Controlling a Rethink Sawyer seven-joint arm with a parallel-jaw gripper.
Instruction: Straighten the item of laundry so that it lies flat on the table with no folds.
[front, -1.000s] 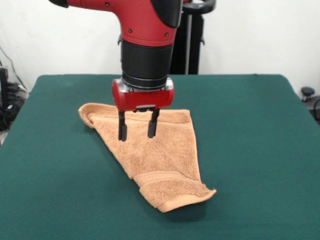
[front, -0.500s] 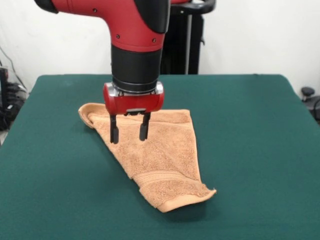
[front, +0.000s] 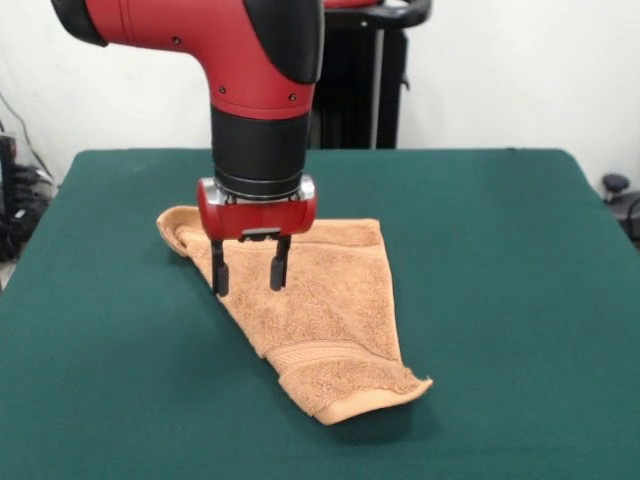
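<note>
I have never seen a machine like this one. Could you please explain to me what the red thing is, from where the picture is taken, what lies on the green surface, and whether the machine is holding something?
The red and black thing is a robot arm. At its lower end is a gripper with two thin black fingers, which stand apart, so it is open and holds nothing. The picture is taken from the front, across the table, facing the robot. On the green table top lies a small orange-tan towel, roughly triangular, with folded edges. The fingers hang over the towel's left edge. The tips do not touch the cloth.
</note>
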